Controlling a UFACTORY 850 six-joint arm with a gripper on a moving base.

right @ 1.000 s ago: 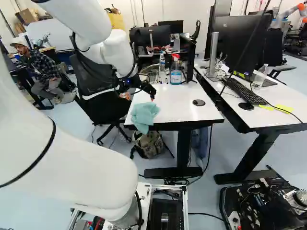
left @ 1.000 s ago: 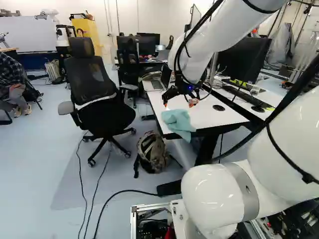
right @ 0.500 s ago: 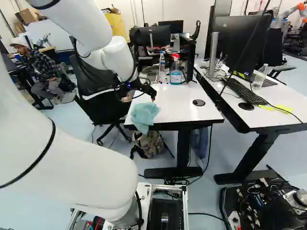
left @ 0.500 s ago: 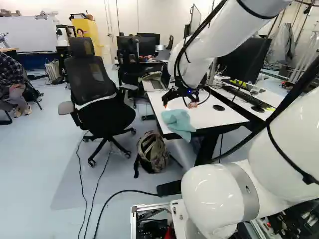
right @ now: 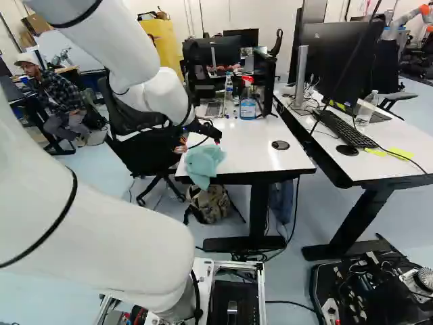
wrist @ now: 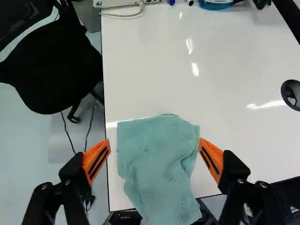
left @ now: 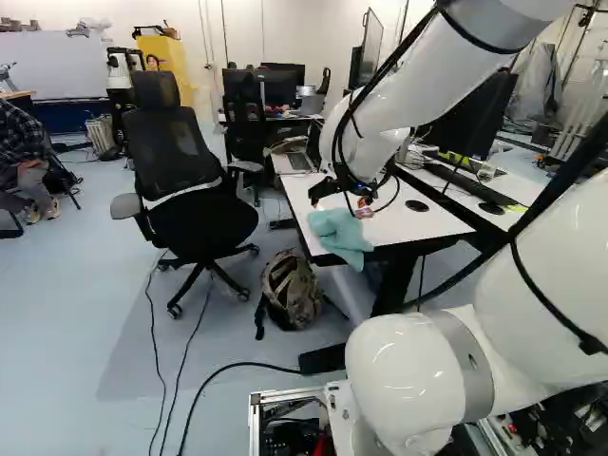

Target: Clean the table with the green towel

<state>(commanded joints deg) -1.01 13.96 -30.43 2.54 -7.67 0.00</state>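
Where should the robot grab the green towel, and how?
I'd come from above and pinch the green towel by its rumpled middle, on the table. It lies low, but its folds should bunch up between the open claw's two fingers. One end hangs off the edge.

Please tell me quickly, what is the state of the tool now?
Tool: open, fingers wide apart, holding nothing; the green towel lies on the table.

glossy white tabletop [wrist: 187, 93], rumpled cloth towel [wrist: 157, 164]
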